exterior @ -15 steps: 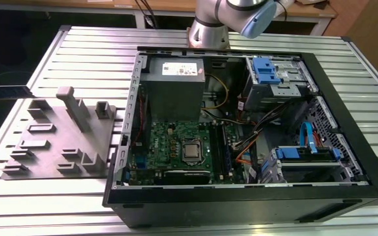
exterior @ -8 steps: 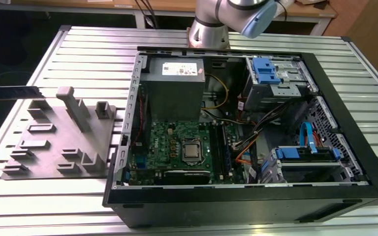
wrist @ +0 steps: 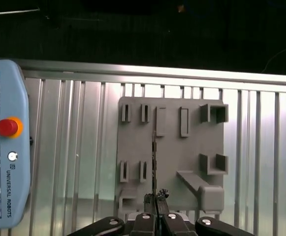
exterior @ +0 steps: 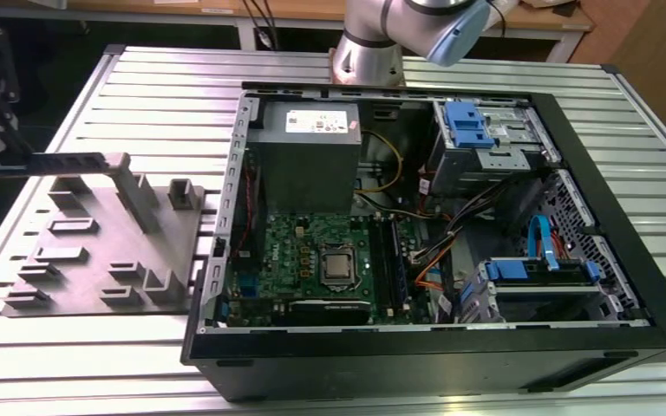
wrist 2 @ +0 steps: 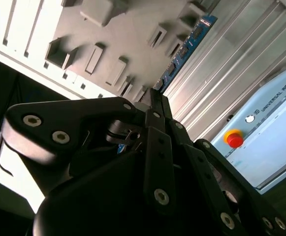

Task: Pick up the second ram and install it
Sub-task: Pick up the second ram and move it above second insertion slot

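Robot cell with 1 arm: an open computer case (exterior: pixel 657 286) and a grey fixture (exterior: pixel 90 260) stand side by side on a slatted bench (exterior: pixel 136 87). In the second wrist view the hand (wrist 2: pixel 155 101) has its 2 black fingers drawn narrow onto the ram (wrist 2: pixel 184 49), a thin blue board that runs out from between them toward the fixture, with bench slats and a pale pendant (wrist 2: pixel 275 123) beyond. In the first wrist view the ram (wrist: pixel 154 157) appears edge-on as 1 dark line over the fixture (wrist: pixel 172 147), between its pockets, and the hand (wrist: pixel 156 199) is closed near its mid-length. The board hangs free of the fixture. The case holds the green motherboard (exterior: pixel 298 260) with its long black slots (exterior: pixel 388 260). It lies well apart from the ram, to the exterior view's right of the fixture. Handling, as a judgement: the ram is light and stiff but fragile, and its chips and contact edge mark easily. The sound hold is across the 2 flat faces, near mid-length so that the board does not swing. The contact edge is best left bare, and the grip need be no firmer than stops the smooth board from slipping.
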You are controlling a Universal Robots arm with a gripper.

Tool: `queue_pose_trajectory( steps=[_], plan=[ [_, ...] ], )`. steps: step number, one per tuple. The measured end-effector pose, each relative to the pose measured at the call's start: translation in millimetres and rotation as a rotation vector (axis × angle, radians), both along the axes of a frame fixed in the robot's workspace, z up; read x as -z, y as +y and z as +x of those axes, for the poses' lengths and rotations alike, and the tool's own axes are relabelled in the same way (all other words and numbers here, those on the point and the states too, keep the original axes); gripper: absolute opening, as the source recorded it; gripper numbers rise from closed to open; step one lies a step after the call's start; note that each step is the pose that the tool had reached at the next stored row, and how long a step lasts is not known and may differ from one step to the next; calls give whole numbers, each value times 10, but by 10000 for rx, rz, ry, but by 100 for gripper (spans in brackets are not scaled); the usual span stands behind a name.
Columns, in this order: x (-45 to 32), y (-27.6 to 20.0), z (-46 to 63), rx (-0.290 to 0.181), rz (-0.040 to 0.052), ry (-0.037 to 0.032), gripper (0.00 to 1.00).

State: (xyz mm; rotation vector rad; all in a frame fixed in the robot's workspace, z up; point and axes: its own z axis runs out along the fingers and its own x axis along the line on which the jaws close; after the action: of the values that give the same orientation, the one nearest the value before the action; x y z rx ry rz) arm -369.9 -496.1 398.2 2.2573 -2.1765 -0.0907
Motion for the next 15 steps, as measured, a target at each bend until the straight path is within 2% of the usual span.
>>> queue_pose_trajectory(
  steps=[15],
  plan=[
    [1, 0, 626, 0, -1, 16, 9]
  ],
)
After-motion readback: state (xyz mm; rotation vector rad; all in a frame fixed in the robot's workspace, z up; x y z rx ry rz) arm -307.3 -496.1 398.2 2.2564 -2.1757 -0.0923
